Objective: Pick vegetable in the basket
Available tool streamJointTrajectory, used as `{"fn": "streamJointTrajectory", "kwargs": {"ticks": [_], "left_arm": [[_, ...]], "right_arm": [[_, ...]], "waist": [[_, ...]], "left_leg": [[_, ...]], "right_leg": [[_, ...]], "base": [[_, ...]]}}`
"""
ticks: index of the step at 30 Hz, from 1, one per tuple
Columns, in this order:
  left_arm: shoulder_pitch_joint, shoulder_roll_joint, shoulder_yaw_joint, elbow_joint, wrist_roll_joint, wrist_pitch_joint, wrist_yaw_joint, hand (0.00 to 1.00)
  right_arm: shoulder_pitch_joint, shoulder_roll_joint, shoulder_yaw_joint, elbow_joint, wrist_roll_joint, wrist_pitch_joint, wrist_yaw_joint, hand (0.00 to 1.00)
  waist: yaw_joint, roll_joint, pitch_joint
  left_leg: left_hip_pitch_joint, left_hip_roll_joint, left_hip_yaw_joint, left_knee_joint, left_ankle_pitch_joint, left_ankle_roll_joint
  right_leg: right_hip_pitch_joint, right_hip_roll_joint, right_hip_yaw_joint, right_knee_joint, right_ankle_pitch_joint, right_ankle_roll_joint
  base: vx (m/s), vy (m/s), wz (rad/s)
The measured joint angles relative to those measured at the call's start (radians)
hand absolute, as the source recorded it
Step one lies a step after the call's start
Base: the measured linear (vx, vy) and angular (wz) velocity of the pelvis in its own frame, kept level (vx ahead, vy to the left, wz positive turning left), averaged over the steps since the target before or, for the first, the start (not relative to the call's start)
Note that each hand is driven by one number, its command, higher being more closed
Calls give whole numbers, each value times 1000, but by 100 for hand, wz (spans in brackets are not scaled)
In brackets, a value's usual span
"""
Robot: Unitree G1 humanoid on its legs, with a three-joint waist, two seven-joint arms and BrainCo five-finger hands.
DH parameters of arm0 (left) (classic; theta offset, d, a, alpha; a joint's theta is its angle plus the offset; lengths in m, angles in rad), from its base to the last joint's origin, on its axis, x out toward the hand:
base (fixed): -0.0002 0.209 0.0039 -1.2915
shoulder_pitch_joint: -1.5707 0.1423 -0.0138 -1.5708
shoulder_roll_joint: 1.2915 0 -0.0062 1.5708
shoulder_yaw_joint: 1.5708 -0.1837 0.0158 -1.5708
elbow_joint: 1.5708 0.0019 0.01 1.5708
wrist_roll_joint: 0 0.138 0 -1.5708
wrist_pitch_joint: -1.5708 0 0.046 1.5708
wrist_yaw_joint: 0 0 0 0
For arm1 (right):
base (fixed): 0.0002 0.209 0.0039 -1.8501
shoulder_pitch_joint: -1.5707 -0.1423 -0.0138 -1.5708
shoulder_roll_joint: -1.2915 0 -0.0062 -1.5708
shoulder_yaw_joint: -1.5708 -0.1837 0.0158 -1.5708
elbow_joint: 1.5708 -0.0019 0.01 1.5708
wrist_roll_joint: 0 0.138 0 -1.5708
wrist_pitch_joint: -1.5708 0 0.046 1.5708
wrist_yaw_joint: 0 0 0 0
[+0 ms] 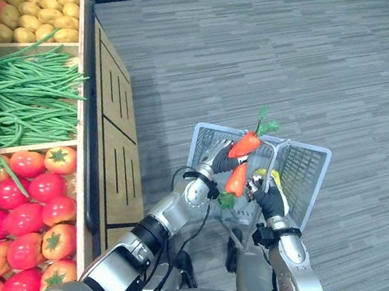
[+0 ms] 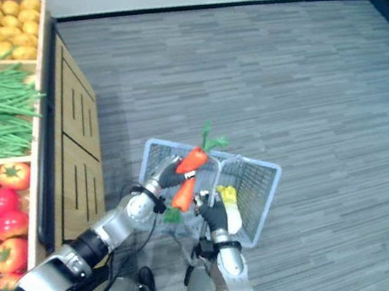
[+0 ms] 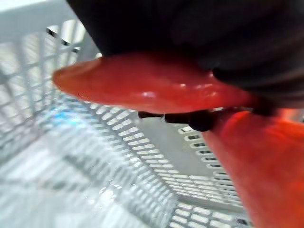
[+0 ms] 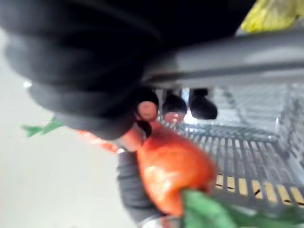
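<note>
Silver left hand (image 1: 216, 155): fingers curled round upper carrot (image 1: 246, 144), held over the basket (image 1: 304, 176), leaves up.
Second carrot (image 1: 236, 181): just below, leaves down, between both hands; holder unclear.
Right hand (image 1: 271, 198): fingers curled over grey handle (image 4: 228, 59).
Yellow item (image 1: 276, 179): beside right hand, kind unclear.
Tomatoes (image 1: 28, 210), green beans (image 1: 21, 101), potatoes (image 1: 36, 10): cut off at the edge.
</note>
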Motion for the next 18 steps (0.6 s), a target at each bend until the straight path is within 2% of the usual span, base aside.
{"fn": "streamJointTrajectory", "kwargs": {"ticks": [2,3,10,14,18], "left_arm": [[12,-4,5,8,0,1,5,100],[21,-9,20,21,0,2,8,0],[57,-30,28,34,3,10,27,0],[71,-44,32,38,2,8,29,0],[94,-51,32,26,-6,-13,28,0]], "right_arm": [[33,-5,-1,-16,9,0,0,100],[45,-5,-4,-16,16,0,0,100],[104,10,-47,-25,47,0,-2,100],[150,52,-81,-24,40,0,-11,100],[170,86,-153,26,23,1,-34,100]], "waist": [[0,-1,-1],[-2,0,-3],[-2,3,-16],[0,-2,-37],[0,-3,-61]], "left_leg": [[10,7,0,-2,8,-12],[16,11,0,-1,10,-16],[30,13,-23,-19,15,-24],[28,12,-54,-29,-11,-24],[27,-4,-62,-35,-7,-18]], "right_leg": [[34,16,7,-63,32,-12],[52,23,12,-94,46,-13],[79,29,-8,-117,66,-12],[82,27,-26,-123,77,-2],[86,7,-38,-123,85,5]], "base": [[24,-129,-21],[-3,-72,-17],[-41,3,8],[-96,67,17],[-90,67,10]]}}
